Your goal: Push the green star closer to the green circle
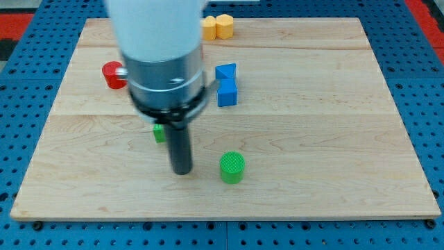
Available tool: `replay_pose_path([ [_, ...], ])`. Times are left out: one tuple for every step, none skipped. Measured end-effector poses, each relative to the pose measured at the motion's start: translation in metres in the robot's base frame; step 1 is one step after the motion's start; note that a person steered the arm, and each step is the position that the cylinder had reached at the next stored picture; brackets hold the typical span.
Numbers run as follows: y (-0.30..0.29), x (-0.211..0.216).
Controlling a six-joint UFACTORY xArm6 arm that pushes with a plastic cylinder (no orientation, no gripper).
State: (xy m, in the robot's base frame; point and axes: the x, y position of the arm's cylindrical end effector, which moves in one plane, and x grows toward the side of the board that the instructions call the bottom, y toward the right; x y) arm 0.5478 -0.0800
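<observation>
The green circle (232, 167) is a short green cylinder on the wooden board, below the centre. The green star (159, 132) shows only as a small green edge at the left of my rod, mostly hidden behind it. My tip (182, 171) rests on the board just below and to the right of the star, and left of the green circle, with a clear gap to the circle. The arm's wide grey body covers the board's upper left middle.
A red block (112, 74) lies at the left, partly behind the arm. Two blue blocks (226, 83) sit right of the arm. Yellow blocks (218, 27) sit at the top edge. The wooden board (333, 139) lies on a blue pegboard.
</observation>
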Motion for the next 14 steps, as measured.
replay_pose_path([
  [-0.054, -0.015],
  [-0.088, -0.063],
  [-0.091, -0.100],
  [-0.057, -0.102],
  [-0.015, -0.099],
  [0.000, -0.088],
  [0.007, -0.075],
  [0.001, -0.074],
  [-0.025, -0.078],
  [-0.033, -0.075],
  [-0.012, -0.065],
  [0.016, -0.056],
  [0.024, -0.054],
  [0.002, -0.053],
])
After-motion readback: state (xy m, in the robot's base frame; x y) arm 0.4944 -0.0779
